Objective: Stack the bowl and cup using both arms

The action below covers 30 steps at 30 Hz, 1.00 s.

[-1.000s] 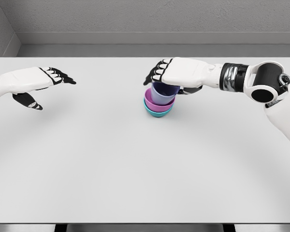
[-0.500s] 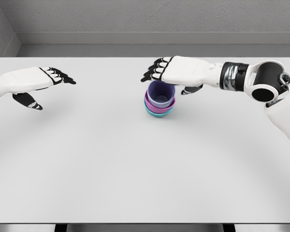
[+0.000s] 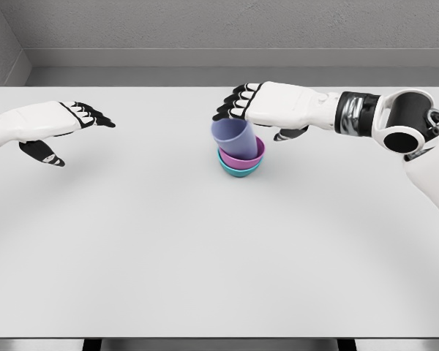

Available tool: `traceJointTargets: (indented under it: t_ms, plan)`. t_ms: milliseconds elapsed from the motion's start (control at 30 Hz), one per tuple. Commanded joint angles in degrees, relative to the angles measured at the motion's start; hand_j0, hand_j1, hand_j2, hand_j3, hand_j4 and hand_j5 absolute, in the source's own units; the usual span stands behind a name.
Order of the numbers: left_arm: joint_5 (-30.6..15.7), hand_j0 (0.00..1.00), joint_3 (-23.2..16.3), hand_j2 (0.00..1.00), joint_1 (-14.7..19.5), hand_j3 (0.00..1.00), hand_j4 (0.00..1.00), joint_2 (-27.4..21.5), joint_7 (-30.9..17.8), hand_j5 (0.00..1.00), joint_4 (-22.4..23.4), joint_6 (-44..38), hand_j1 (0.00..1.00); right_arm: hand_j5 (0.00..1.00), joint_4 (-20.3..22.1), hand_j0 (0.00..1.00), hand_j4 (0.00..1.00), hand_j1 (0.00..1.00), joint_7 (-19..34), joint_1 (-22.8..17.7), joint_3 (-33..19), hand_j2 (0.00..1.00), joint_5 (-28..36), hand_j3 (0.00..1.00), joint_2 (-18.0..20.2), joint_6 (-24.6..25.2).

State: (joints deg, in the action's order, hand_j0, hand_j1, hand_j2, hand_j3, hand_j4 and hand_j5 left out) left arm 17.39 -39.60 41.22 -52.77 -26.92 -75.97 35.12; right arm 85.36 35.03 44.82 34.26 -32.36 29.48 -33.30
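A lavender cup (image 3: 233,137) leans to the left inside a purple bowl (image 3: 250,154), which sits nested in a teal bowl (image 3: 240,170) on the white table (image 3: 205,248). My right hand (image 3: 257,110) hovers just above and behind the cup, fingers bent, holding nothing. Its thumb shows to the right of the stack. My left hand (image 3: 67,128) hangs open over the table's far left, well away from the stack.
The table's back edge stops short of a grey wall (image 3: 205,29). The front edge runs along the bottom of the view.
The right hand let go of the cup and rose a little. The cup dropped into the bowls, then tilted to the left. The left hand stayed still.
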Motion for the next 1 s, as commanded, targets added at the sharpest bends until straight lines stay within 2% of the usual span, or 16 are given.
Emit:
traceJointTargets:
  t_ms: [0,167,200,233,267,300,333,433,667,967]
  plan:
    - [-0.34,1.00,0.05,1.00,0.00,1.00,1.00,-0.05,0.03,1.00,-0.05,-0.12,1.00,1.00,0.77,1.00,1.00,1.00,-0.03,0.00,-1.64,1.00,0.37,1.00,0.23,0.08]
    - [-0.34,1.00,0.05,1.00,0.00,1.00,1.00,-0.05,0.03,1.00,-0.05,-0.12,1.00,1.00,4.81,1.00,1.00,1.00,-0.03,-0.97,-8.42,1.00,0.54,1.00,1.28,-0.71]
    - [-0.34,1.00,0.05,1.00,0.00,1.00,1.00,-0.05,0.03,1.00,-0.05,-0.12,1.00,1.00,6.39,1.00,1.00,1.00,-0.03,-2.37,-10.08,1.00,0.63,1.00,3.74,-1.41]
    - [-0.34,1.00,0.05,1.00,0.00,1.00,1.00,-0.05,0.03,1.00,-0.05,-0.12,1.00,1.00,7.89,1.00,1.00,1.00,-0.03,-6.14,-14.38,1.00,0.63,1.00,4.53,-1.70]
    - [-0.34,1.00,0.05,1.00,0.00,1.00,1.00,-0.05,0.03,1.00,-0.05,-0.12,1.00,1.00,9.73,1.00,1.00,1.00,-0.03,-13.42,-23.07,1.00,0.72,1.00,4.53,-1.70]
    - [-0.34,1.00,0.05,1.00,0.00,1.00,1.00,-0.05,0.03,1.00,-0.05,-0.12,1.00,1.00,10.17,1.00,1.00,1.00,-0.03,-16.52,-27.39,1.00,0.72,1.00,4.53,-1.70]
    - [-0.42,1.00,0.05,1.00,0.00,1.00,1.00,-0.05,0.03,1.00,-0.05,-0.12,1.00,1.00,10.09,1.00,1.00,1.00,-0.03,-18.19,-30.47,1.00,0.72,1.00,5.06,-1.70]
    - [-0.42,1.00,0.05,1.00,0.00,1.00,1.00,0.03,0.03,1.00,-0.14,-0.12,1.00,1.00,9.74,1.00,1.00,1.00,-0.03,-21.97,-34.69,1.00,3.62,1.00,7.17,-1.70]
    - [-0.78,1.00,0.31,1.00,-0.09,1.00,1.00,-0.05,0.03,1.00,-0.31,-0.12,1.00,1.00,9.47,1.00,1.00,1.00,-0.03,-24.35,-34.43,1.00,3.71,1.00,7.17,-1.70]
    - [-0.78,1.00,0.31,1.00,-0.44,1.00,1.00,0.12,0.03,1.00,-0.05,-0.12,1.00,1.00,9.03,1.00,1.00,1.00,-0.03,-24.35,-34.35,1.00,3.71,1.00,7.08,-1.70]
